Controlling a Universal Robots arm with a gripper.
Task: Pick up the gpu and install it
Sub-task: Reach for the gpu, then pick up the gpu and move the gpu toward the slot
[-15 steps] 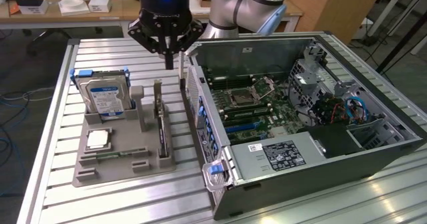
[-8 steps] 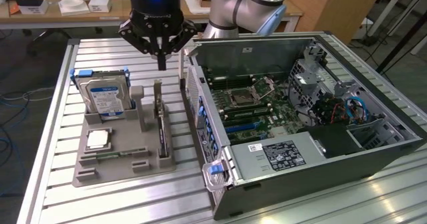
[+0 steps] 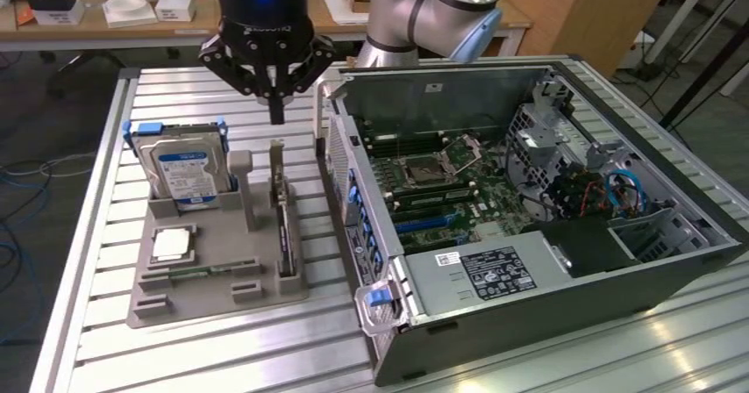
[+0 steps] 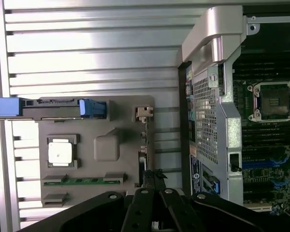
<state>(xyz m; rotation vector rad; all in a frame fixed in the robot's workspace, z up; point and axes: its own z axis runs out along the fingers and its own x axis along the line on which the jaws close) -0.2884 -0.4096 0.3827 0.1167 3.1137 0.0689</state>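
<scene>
**Inspector:** State of the fingers?

**Assessor:** Pressed together, holding nothing. They point straight down and hang clear of everything on the tabletop.

**Inspector:** Location of the graphics card?

**Assessor:** Not yet installed. It stands on edge in a slot of the gray holder, on the side nearest the open computer case. The hard drive stands at the holder's far corner, toward the exterior view's left.

**Inspector:** Card relative to fingers?

**Assessor:** Below them. Its long axis runs from the far side of the exterior view toward the near side, roughly parallel to the wall of the case. The fingers hover above the far end, apart from the top edge.

**Inspector:** Differences between views?

**Assessor:** The exterior view shows the vertical gap and the card's upright stance. The wrist view looks down on the card as a thin strip beside the case, with the fingertips close to that strip's line. It gives sideways alignment, but I cannot judge height from it.
</scene>
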